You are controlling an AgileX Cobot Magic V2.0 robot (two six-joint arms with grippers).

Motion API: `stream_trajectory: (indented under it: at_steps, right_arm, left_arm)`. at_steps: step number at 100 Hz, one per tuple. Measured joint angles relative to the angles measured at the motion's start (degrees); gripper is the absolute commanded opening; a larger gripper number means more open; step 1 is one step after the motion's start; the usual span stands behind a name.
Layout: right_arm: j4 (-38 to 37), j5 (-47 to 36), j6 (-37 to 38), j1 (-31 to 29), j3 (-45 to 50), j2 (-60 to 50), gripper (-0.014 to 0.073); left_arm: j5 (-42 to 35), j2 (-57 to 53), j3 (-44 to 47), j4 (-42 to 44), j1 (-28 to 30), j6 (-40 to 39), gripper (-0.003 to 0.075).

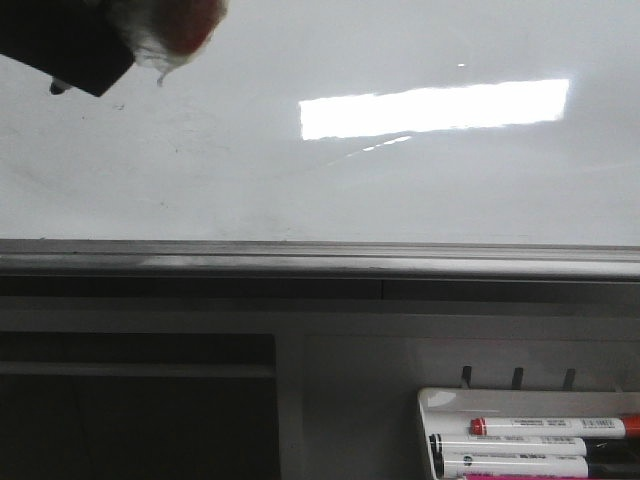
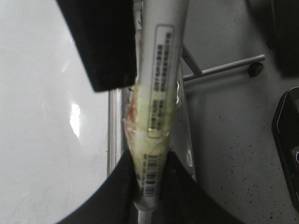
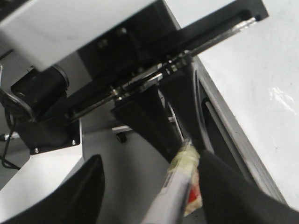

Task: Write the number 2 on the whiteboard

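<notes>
A: Left gripper (image 2: 148, 186): jaws pressed together on the marker (image 2: 161, 70), pinching its yellow-taped barrel. The lower frame edge cuts off the marker's end.

B: Right gripper (image 3: 149, 182)?

A: Fingers spread wide. The marker rises between them, close to one finger with a clear gap to the other. Contact is hard to judge.

B: Whiteboard?

A: The whiteboard (image 1: 300, 200) fills the upper half of the front view, with glare right of centre and a grey strip along its lower edge. In the upper left corner is a dark gripper part, mostly cropped; cannot tell which arm.

B: Lower right?

A: Tray (image 1: 440, 400) of pens (image 1: 530, 445), cut off by the frame.
</notes>
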Motion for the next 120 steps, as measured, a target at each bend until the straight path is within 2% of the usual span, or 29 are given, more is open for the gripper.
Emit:
stream_trajectory:
  at_steps: [10,16,21,40,47,64,69,74,87,101,110,120]
  right_arm:
    - [2.2,-2.0,0.0,0.0,0.0,1.4,0.0146]
    - [2.8,-2.8,-0.2,0.0,0.0,1.9,-0.0001]
    - [2.5,-3.9,-0.4,0.0,0.0,2.1,-0.0078]
    - [1.7,-4.9,-0.9,-0.3,-0.1,3.1,-0.0074]
    - [1.7,-5.3,-0.9,-0.3,-0.1,3.1,-0.0072]
    - [2.2,-5.8,-0.8,-0.3,-0.9,3.4,-0.0072]
    - [1.4,-5.7,-0.8,-0.3,-1.3,3.4,-0.0072]
    - [0.4,-5.7,-0.8,-0.3,-1.9,3.6,-0.0072]
    - [-3.1,-8.2,-0.6,-0.2,-3.9,3.6,-0.0072]
    - [-5.8,-13.0,-0.6,-2.9,-4.9,4.0,-0.0072]
    - [-6.2,-15.6,-0.6,-6.6,-4.9,4.9,-0.0072]
    - [-6.4,-16.6,-0.6,-11.8,-4.9,6.9,-0.0072]
  left_arm:
    - [0.0,0.0,0.0,0.0,0.0,0.0,-0.0020]
    - [0.3,0.0,0.0,0.2,0.0,-0.1,-0.0020]
    - [0.6,0.0,0.2,0.2,0.0,-1.3,-0.0020]
    - [0.6,0.0,0.6,0.3,0.1,-3.7,0.0000]
    - [-0.1,-0.3,0.7,0.3,0.1,-4.0,0.0088]
    - [-3.0,-3.1,0.7,-1.4,-0.1,-4.7,0.0467]
    - [-4.6,-4.7,0.6,-1.8,-0.1,-6.6,0.0532]
    - [-6.0,-6.4,0.4,-1.8,-0.1,-8.5,0.0557]
    - [-7.6,-12.6,0.5,0.8,0.0,-14.9,0.0518]
    - [-7.7,-21.7,0.5,7.3,2.5,-28.5,0.0385]
    - [-7.7,-27.5,1.3,11.5,4.8,-38.9,0.0241]
    - [-7.6,-34.0,3.9,13.7,7.3,-46.8,0.0008]
